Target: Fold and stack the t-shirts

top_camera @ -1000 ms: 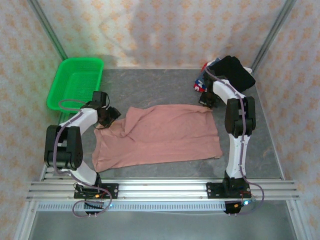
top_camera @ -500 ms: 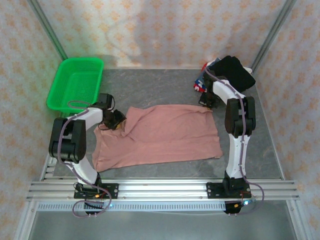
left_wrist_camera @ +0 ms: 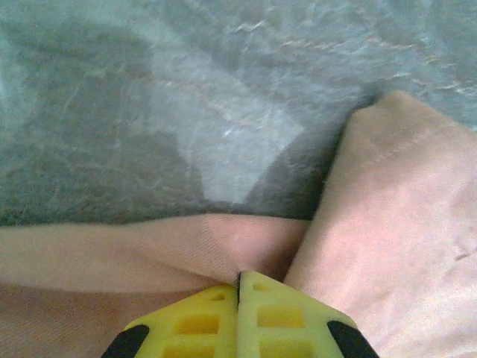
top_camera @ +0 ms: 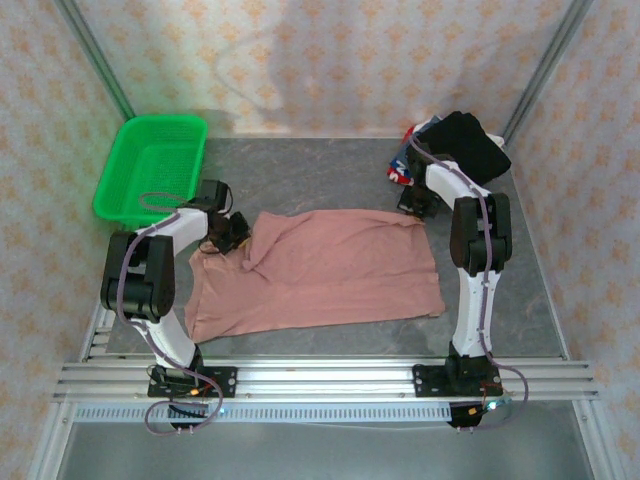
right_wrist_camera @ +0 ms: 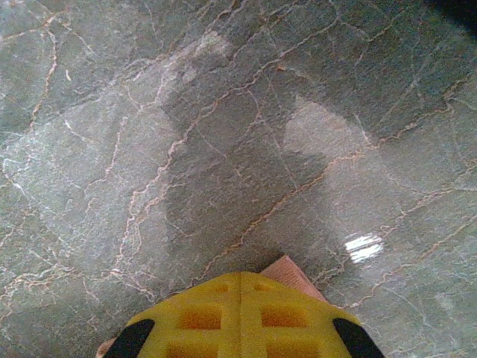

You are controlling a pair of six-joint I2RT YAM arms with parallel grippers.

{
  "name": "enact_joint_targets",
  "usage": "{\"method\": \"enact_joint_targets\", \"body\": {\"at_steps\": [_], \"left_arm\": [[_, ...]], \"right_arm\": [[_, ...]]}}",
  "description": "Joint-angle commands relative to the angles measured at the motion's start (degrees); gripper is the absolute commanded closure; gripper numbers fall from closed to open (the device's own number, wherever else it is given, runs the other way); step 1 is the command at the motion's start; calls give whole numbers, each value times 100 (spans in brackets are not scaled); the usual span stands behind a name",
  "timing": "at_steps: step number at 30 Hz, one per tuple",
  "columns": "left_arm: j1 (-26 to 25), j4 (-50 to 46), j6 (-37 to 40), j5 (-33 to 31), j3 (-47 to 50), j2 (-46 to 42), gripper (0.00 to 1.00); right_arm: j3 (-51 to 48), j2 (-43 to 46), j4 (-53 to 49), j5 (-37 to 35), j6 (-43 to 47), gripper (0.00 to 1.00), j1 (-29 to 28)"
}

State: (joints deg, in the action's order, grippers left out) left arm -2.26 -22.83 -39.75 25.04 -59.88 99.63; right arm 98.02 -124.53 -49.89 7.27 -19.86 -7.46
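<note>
A dusty-pink t-shirt (top_camera: 320,270) lies spread across the middle of the table, its upper left part rumpled into a fold. My left gripper (top_camera: 236,238) sits at that rumpled corner, shut on a pinch of the pink cloth (left_wrist_camera: 223,246), yellow fingers (left_wrist_camera: 194,321) pressed together. My right gripper (top_camera: 418,208) is at the shirt's far right corner, shut on the pink corner (right_wrist_camera: 287,272) that peeks from under its fingers (right_wrist_camera: 238,313). A black shirt (top_camera: 468,142) tops a pile with red, white and navy cloth (top_camera: 402,170) at the back right.
A green mesh basket (top_camera: 152,165) stands at the back left. Patterned walls and metal posts enclose the grey marbled table (top_camera: 320,170). An aluminium rail (top_camera: 320,378) runs along the near edge.
The left gripper has moved right and slightly away along the shirt's left edge, coming down and closing on the pink cloth. The right arm has barely moved.
</note>
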Motion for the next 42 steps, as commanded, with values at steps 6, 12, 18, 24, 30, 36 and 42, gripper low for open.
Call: {"method": "enact_joint_targets", "body": {"at_steps": [6,12,18,24,30,36,42], "left_arm": [[201,-683,662,-11,-802,-105,100],[435,-1619,1634,16,-1932,345,100],[486,-1831,1871,242,-2447,788,100],[402,-1457,1732,73,-1594,698,100],[394,-1158,1601,67,-1160,659,75],[350,-1100,1559,172,-1027,427,70],[289,-875,1443,272,-878,409,71]], "right_arm": [[151,222,-154,-152,24,100,7],[485,161,-293,-191,113,100,139],[698,43,-416,-169,158,100,175],[454,130,-309,-126,132,100,175],[349,140,-284,-111,122,100,175],[380,148,-298,-91,135,100,175],[354,151,-276,-76,114,100,175]]}}
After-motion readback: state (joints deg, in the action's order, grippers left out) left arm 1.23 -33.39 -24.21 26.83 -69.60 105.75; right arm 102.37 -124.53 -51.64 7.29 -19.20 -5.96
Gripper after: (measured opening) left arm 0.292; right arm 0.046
